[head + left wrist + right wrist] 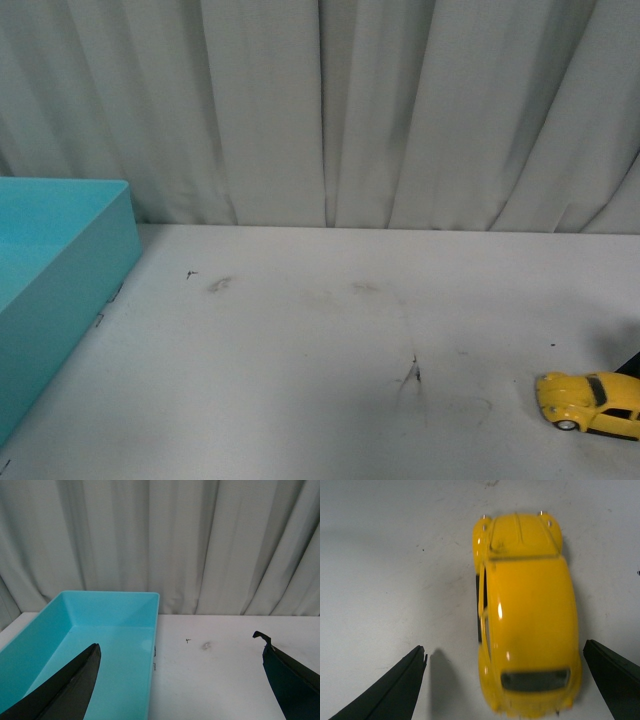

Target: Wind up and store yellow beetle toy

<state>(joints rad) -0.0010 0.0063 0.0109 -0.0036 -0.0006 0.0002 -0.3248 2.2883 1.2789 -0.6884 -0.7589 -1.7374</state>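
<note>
Yellow beetle toy (590, 403) sits on its wheels at about 4 o'clock on your white surface (300, 380). It lies between the wide-spread fingers of your right hand (504, 647). Your left hand (176, 641) is spread too, hovering by the turquoise bin (60, 270) at 9 o'clock.

One yellow beetle toy (588, 402), one turquoise bin (70, 290), one white table (300, 350), one grey curtain (300, 100).

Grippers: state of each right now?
Left gripper: open, holding nothing.
Right gripper: open, fingers either side of the yellow beetle toy, not closed on it.
</note>
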